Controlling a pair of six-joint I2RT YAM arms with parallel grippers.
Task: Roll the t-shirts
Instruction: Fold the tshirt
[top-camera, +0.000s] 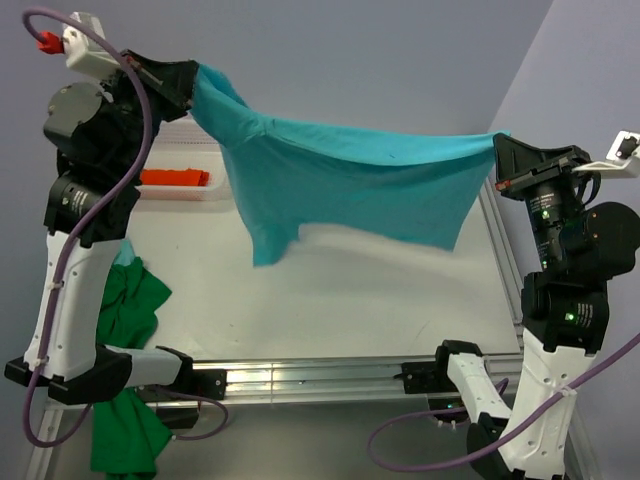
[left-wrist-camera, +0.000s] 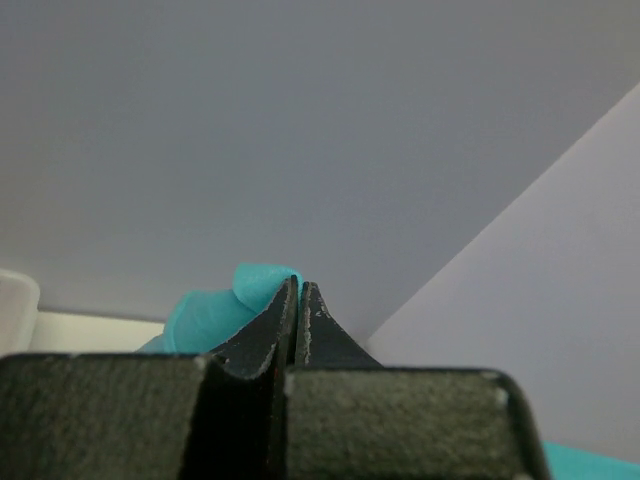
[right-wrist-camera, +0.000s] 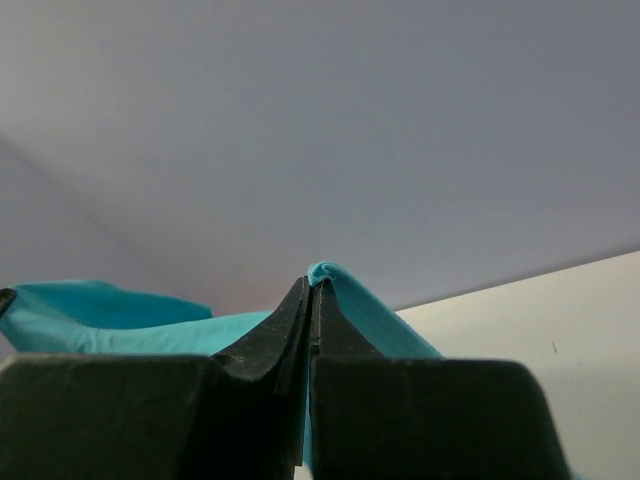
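- The table (top-camera: 360, 300) is a plain white top with a silver metal rail (top-camera: 310, 378) along its near edge, where the two arm bases are bolted.
- Pale blue-grey walls (top-camera: 380, 50) stand behind it and meet in a corner at the far right.
- The turquoise t-shirt (top-camera: 350, 180) hangs in the air over the far half of the table, stretched wide, its lower edge clear of the top.
- The left gripper (top-camera: 195, 85) is clamped on its left corner, and the right gripper (top-camera: 498, 150) on its right corner.
- A green t-shirt (top-camera: 130, 310) lies bunched at the near left and spills over the table edge.
- A white mesh basket (top-camera: 185, 140) at the far left holds an orange-red t-shirt (top-camera: 175, 178).
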